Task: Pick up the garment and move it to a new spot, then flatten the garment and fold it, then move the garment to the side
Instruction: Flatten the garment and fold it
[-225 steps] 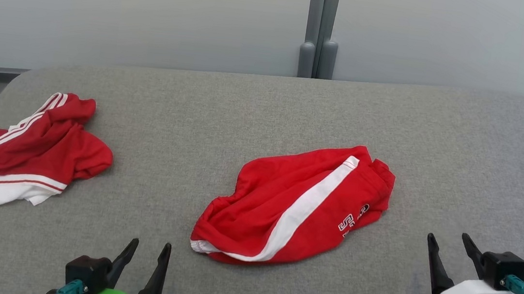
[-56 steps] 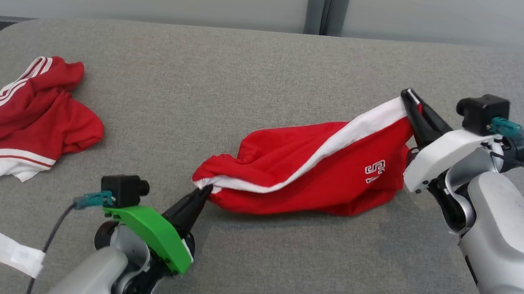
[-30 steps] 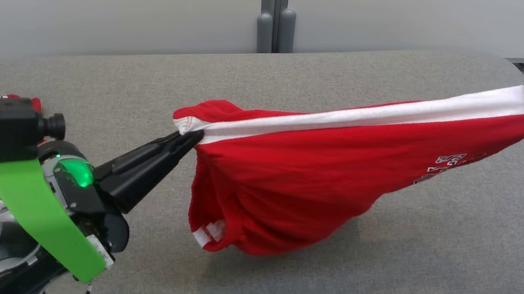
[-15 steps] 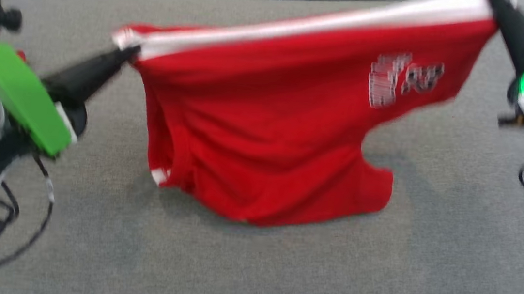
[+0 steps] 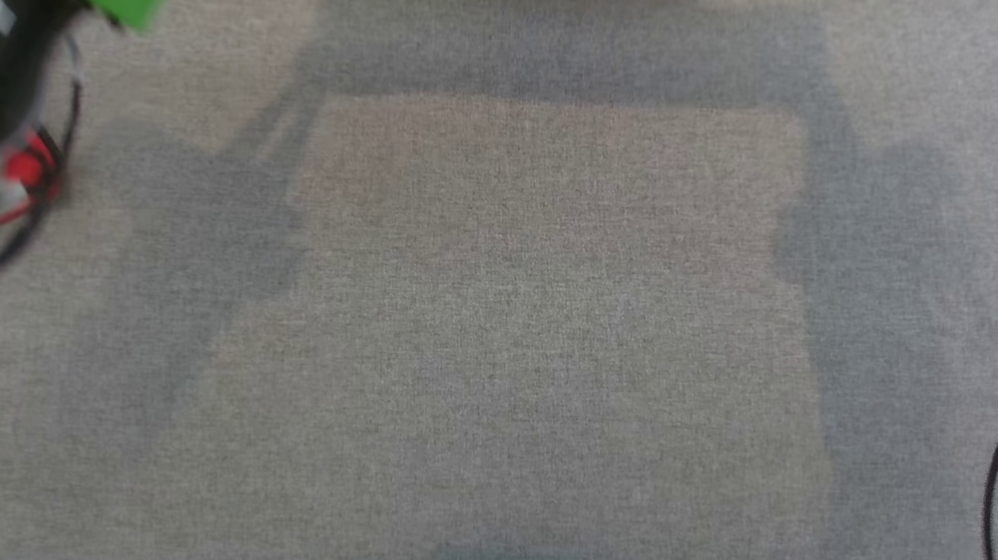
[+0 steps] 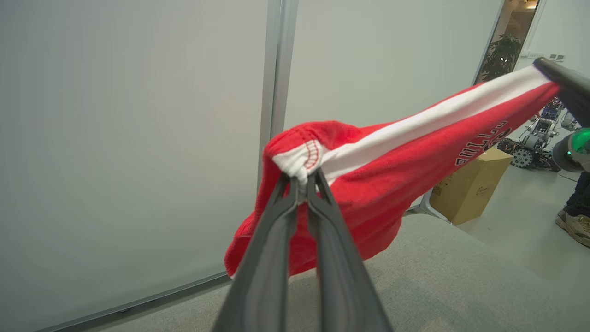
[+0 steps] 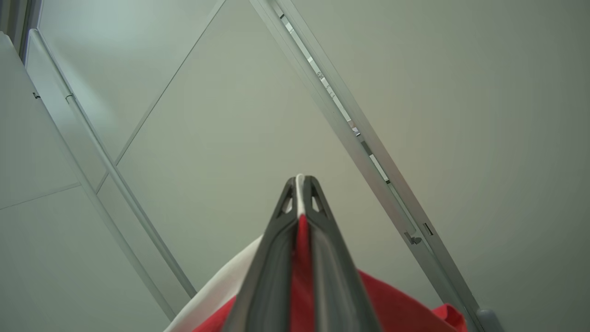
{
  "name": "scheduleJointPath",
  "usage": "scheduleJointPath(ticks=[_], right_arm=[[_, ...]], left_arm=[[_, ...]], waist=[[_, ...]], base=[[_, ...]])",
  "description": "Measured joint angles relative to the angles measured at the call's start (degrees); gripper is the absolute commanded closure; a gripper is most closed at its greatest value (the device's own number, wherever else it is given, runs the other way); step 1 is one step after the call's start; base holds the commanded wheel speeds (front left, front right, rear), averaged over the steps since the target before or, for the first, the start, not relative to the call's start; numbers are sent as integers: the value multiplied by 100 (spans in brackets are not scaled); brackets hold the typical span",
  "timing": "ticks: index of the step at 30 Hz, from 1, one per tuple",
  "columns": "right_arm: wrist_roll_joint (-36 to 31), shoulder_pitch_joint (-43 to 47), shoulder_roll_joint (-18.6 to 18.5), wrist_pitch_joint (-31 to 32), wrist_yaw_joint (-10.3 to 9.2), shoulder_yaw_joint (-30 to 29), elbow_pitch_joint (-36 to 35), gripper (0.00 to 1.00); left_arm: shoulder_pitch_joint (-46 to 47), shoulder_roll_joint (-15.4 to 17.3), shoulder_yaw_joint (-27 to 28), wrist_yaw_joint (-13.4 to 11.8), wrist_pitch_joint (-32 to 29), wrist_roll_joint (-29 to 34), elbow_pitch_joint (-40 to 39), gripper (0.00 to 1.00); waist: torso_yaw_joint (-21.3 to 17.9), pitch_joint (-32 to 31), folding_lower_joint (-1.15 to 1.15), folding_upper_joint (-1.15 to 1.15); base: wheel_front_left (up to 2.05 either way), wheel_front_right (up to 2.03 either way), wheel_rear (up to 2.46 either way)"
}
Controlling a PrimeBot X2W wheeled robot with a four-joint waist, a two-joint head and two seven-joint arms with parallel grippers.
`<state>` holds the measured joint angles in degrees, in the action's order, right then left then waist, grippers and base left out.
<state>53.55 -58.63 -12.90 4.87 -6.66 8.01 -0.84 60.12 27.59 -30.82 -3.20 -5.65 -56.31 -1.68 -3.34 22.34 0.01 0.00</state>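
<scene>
The garment (image 6: 392,157) hangs in the air, strung between both arms, and that line is the whole story here. The left gripper (image 6: 302,177) has its jaws pinched tight on the white-hemmed corner, with cloth bunched right at the fingertips. The right gripper (image 7: 300,177) is clamped just as hard, a sliver of white and red fabric squeezed between its closed fingers. In the left wrist view the white stripe (image 6: 428,122) runs taut from our left jaws across to the right ones. That stripe is the long axis, left to right, with the right end looking the higher of the two. The red body sags below that line and looks to hang clear of the grey cushion (image 5: 530,339), where the head view catches a broad shadow (image 5: 562,36) at the far side. Neither arm is nearer; each owns one end. So, as we judge it, the set-down turns on both arms coming down together and keeping well apart, so the stripe lands straight and the slack spreads flat rather than bunching.
</scene>
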Motion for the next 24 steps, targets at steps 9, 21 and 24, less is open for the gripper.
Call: scheduleJointPath(ticks=[9, 21, 24], right_arm=[[634, 2971, 311, -422, 553, 83, -170, 100], [470, 4993, 233, -1182, 1172, 204, 604, 100], [205, 5147, 159, -1340, 1230, 343, 756, 100]], left_arm=[[-2233, -278, -634, 400, 1349, 424, 523, 100], [-3622, -666, -968, 730, 2056, 509, 1394, 100], [-3816, -728, -990, 781, 2049, 521, 1532, 100]], waist=[[-86, 685, 1, 0], [-157, 220, -1, 0], [-136, -21, -1, 0]], base=[[0, 0, 0], [0, 0, 0], [0, 0, 0]])
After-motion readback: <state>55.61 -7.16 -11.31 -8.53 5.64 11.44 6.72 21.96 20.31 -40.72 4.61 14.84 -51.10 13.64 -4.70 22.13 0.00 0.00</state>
